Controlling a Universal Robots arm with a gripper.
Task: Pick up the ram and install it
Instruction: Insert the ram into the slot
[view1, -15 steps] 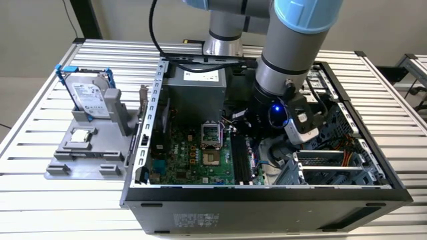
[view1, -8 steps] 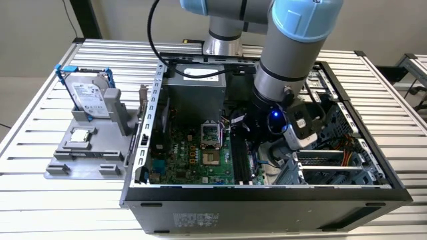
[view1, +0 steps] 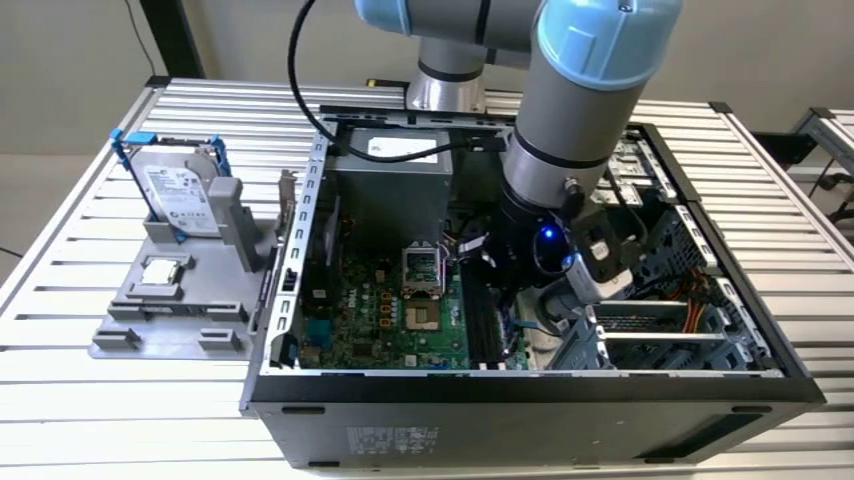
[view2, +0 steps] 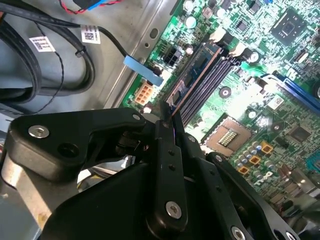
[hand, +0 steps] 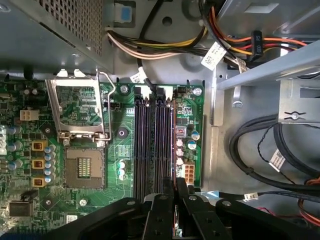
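Two things for the log, claw first: what state is it in? (K.)

Gripper (view2: 167, 114) closed. In both wrist views the black fingers (hand: 161, 212) pinch together on the near end of the ram (view2: 196, 71). (M.)

Where does the ram sit? (K.)

Edge-on in the first wrist view, a thin dark strip (hand: 173, 145) along the outermost memory slot, the one nearest the board edge. Whether it is fully seated, cannot tell. The other memory slots (hand: 149, 145) run parallel just beside it. (M.)

Next ring out? (K.)

Green motherboard (hand: 120, 132). CPU socket (hand: 84, 167) lies near the slots with its metal retention frame (hand: 80, 107) swung up. Bundled cables (hand: 260, 160) lie on the grey case floor past the board edge. (M.)

Wider scene? (K.)

In the exterior view the arm (view1: 574, 130) reaches down into the open computer case (view1: 534, 385). Well apart, on the exterior view's left, a grey holder (view1: 134, 325) carries an upright hard drive (view1: 180, 190) with blue rails and a small square CPU chip (view1: 163, 270) lying flat. All of it rests on a slatted metal table (view1: 54, 300). (M.)
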